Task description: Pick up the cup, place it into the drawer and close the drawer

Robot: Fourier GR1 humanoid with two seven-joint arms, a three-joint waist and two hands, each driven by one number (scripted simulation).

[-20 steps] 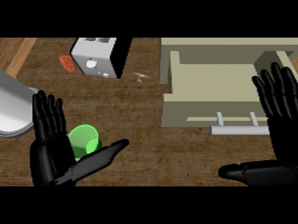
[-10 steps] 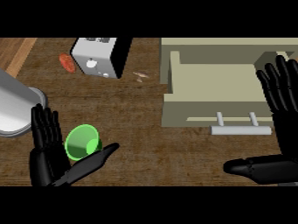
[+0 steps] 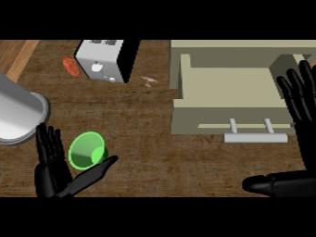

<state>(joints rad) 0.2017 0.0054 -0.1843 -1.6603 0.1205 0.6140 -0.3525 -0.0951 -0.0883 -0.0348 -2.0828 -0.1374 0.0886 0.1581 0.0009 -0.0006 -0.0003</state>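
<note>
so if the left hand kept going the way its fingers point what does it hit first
Probably the grey cylinder just beyond the left hand fingertips; the green cup sits beside that line. Depth is unclear.

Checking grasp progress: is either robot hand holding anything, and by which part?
Nothing is held yet. The left robot hand is open around the green cup, fingers and thumb flanking its sides. The right robot hand is open, empty.

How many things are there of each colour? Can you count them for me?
Green: 1, the cup
Red: 1, a small round thing
Silver: 2, the toaster and a big cylinder
Beige: 1, the open drawer
Black: 2, the left hand and the right hand
Total: 7
</note>
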